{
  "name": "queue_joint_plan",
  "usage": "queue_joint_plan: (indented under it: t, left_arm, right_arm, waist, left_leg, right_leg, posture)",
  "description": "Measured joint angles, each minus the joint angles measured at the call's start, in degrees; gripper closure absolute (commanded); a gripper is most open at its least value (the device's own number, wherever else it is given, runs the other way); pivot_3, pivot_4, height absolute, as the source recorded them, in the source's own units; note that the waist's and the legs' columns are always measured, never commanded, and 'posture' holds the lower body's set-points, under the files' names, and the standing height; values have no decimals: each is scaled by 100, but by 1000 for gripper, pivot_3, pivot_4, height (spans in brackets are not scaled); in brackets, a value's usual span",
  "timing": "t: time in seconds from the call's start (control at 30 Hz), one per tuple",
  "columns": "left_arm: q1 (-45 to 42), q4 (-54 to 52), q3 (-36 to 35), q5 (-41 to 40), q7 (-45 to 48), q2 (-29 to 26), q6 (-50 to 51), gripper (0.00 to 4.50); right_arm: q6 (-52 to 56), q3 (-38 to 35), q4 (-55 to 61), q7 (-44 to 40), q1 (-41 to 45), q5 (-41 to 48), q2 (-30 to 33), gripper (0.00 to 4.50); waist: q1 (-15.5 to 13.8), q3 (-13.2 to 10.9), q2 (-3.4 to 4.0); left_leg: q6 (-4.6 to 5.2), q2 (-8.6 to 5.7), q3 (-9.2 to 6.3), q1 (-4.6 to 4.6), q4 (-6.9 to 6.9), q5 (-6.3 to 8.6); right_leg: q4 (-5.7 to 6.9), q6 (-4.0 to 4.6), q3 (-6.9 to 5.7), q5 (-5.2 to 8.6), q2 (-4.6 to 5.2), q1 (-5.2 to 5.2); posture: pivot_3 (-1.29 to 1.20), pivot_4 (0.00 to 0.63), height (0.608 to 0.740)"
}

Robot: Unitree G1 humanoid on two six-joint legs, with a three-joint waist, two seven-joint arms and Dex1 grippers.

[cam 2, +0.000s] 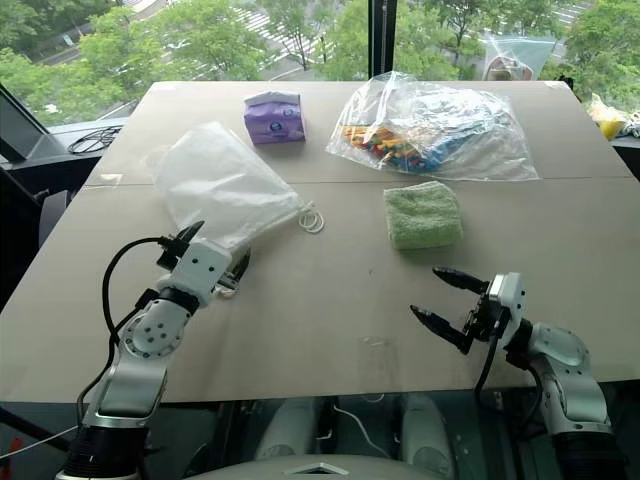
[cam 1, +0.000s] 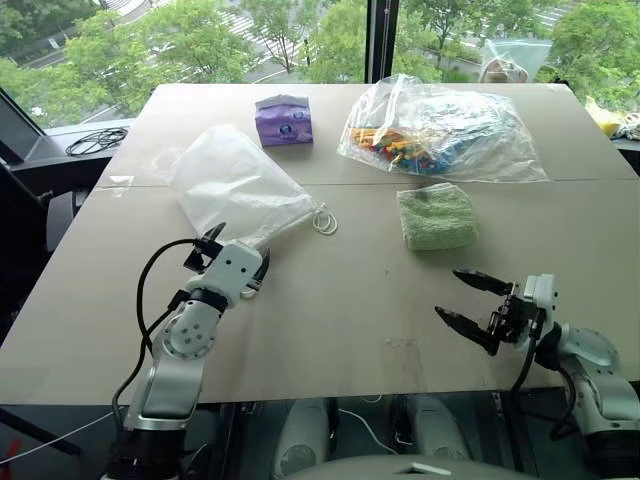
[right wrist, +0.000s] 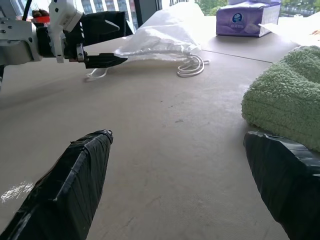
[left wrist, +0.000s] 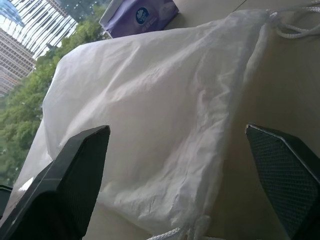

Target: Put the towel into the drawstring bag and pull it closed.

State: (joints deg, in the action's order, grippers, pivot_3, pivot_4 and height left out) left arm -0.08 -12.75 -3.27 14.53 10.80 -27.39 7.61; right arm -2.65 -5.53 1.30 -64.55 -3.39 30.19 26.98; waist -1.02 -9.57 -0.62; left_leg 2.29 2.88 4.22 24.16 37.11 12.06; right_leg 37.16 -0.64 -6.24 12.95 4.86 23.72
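Nothing done yet: fluffy light-green folded towel (cam 1: 437, 216) lies on counter (cam 1: 330, 310), well apart from flat translucent white drawstring bag (cam 1: 235, 185). Left gripper (cam 1: 240, 262) & right gripper (cam 1: 470, 300): jaws wide, empty.

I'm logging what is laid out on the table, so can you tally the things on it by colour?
White: 1, the drawstring bag
Green: 1, the towel
Purple: 1, the tissue pack
Clear: 1, the plastic bag of colourful items
Total: 4
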Motion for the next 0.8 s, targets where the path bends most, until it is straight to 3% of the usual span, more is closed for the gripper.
queue_joint_plan:
  t: [0.8]
  left_arm:
    - [-551,524,-315,242,-766,0,-688,20]
  right_arm:
    - [-19,0,0,145,-72,-42,-30,0]
  waist:
    - [-1,0,0]
  left_leg:
    - [1,-1,2,1,0,0]
  right_leg:
    - [0,-1,-5,-1,0,0]
  posture:
    - [0,150,740]
